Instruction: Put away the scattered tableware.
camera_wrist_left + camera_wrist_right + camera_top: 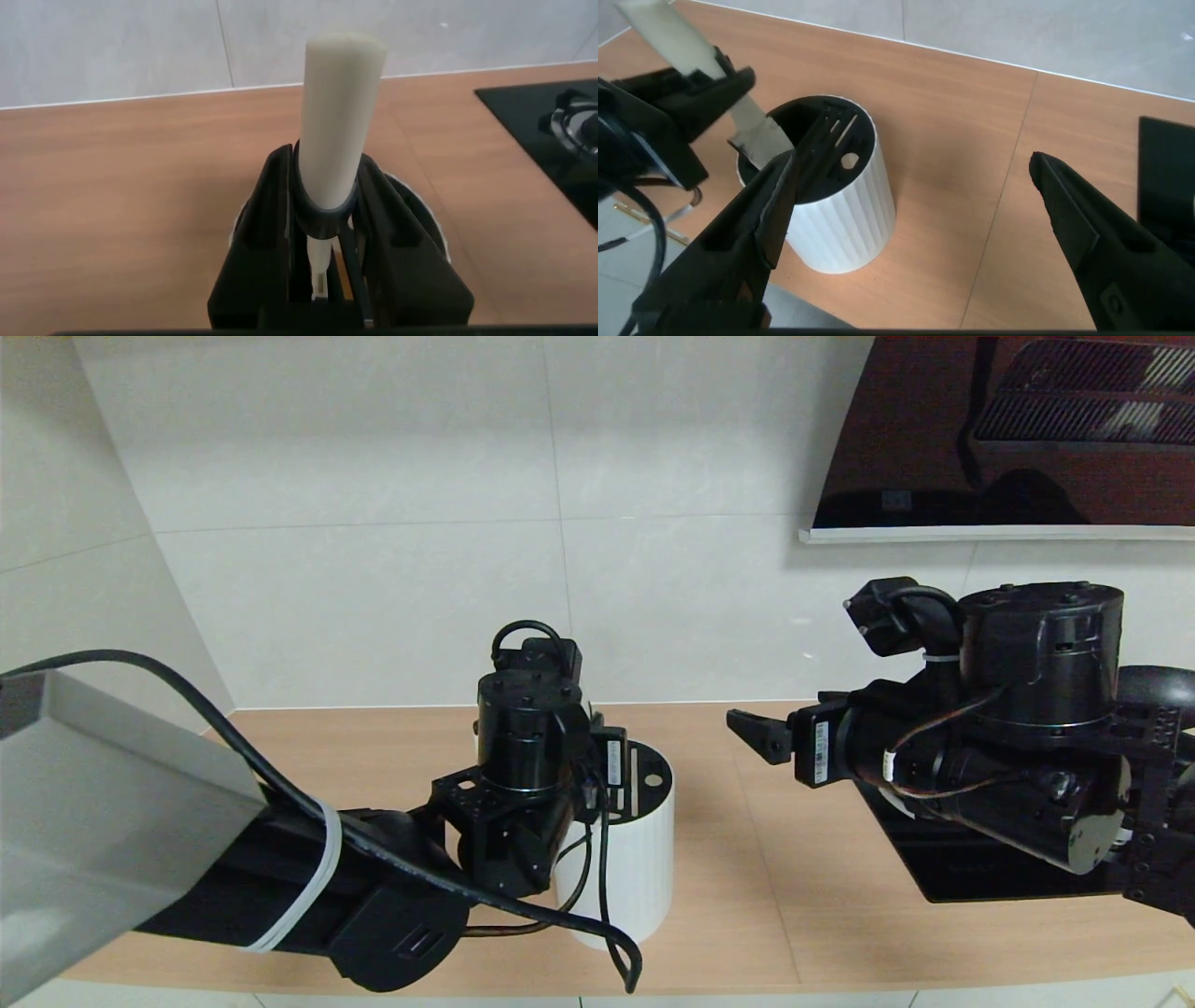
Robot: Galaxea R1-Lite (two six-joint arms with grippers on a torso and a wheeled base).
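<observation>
While the left gripper [327, 210] is clamped around the cream handle of a knife [341, 112], the blade points down into the black slotted top of the white holder [842, 219]. That holder stands near the front edge of the wooden counter [747, 859], left of the stove [980, 882]. From the right wrist view the blade tip seems to sit at or just inside a slot; how deep, I cannot tell. To do this step well, I judge the knife should be held upright and lowered straight down, so the blade neither scrapes nor jams against the slot's edge and tips the holder. Let go only once the blade is well in. The right gripper [752, 733] hangs with its jaws spread wide over the counter, to the right of the holder and apart from it. It could steady the holder if needed.
</observation>
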